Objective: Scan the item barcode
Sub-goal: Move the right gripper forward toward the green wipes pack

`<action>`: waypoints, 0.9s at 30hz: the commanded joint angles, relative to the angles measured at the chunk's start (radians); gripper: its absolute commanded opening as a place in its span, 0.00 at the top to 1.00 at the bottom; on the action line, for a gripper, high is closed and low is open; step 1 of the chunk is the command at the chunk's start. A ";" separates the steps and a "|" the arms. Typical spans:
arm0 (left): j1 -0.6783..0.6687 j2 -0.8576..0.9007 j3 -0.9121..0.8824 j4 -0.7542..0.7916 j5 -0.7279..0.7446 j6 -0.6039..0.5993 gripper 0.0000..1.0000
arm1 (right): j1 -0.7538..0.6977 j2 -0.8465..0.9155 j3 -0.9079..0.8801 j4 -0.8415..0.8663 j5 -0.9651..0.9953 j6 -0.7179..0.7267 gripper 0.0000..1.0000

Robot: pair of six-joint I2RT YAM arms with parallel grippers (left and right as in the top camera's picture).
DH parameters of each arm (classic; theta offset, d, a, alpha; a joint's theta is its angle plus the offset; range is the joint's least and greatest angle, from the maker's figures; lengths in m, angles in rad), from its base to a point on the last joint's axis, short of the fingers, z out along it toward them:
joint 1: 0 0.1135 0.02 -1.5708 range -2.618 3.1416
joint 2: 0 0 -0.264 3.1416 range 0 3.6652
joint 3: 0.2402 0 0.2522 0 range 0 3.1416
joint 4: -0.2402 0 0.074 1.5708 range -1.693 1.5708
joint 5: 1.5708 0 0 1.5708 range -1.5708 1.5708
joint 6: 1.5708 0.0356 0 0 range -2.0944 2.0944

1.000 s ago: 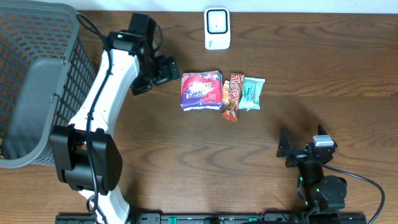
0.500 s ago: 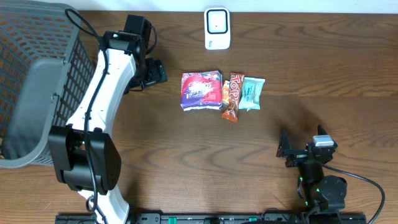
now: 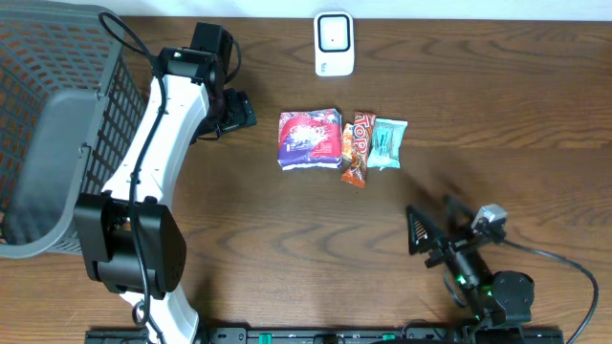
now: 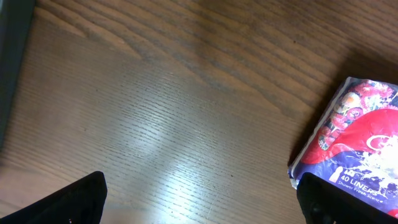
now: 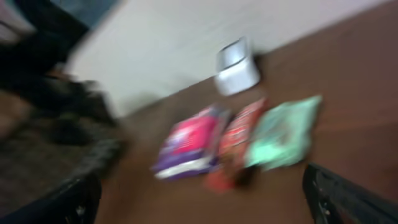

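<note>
Three items lie side by side mid-table: a purple and pink packet (image 3: 308, 139) (image 4: 356, 134) (image 5: 189, 146), a red snack bar (image 3: 356, 148) (image 5: 239, 137) and a mint packet (image 3: 386, 143) (image 5: 283, 130). The white scanner (image 3: 334, 43) (image 5: 236, 67) stands at the far edge. My left gripper (image 3: 244, 113) (image 4: 199, 205) is open over bare wood just left of the purple packet, its right finger (image 4: 348, 202) at the packet's corner. My right gripper (image 3: 435, 222) (image 5: 205, 202) is open near the front right, empty, facing the items; its view is blurred.
A large dark mesh basket (image 3: 48, 124) with a grey liner fills the left end of the table; its edge (image 4: 11, 43) shows in the left wrist view. The white left arm (image 3: 153, 143) stretches from the front edge towards the items.
The left gripper drew back to the left, away from the purple packet, then held still. The right gripper has swung up and to the left, tilting towards the items.
</note>
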 commanded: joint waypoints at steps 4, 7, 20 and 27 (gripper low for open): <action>0.005 -0.011 -0.005 -0.006 -0.016 0.006 0.02 | -0.007 -0.003 -0.001 0.159 -0.138 0.446 0.01; 0.005 -0.011 -0.005 -0.006 -0.016 0.006 0.02 | -0.007 -0.002 0.004 0.361 -0.154 0.447 0.01; 0.005 -0.011 -0.005 -0.006 -0.016 0.006 0.02 | -0.016 0.460 0.758 -0.144 -0.071 -0.184 0.01; 0.005 -0.011 -0.005 -0.006 -0.016 0.006 0.02 | -0.015 0.941 1.321 -0.721 -0.071 -0.453 0.01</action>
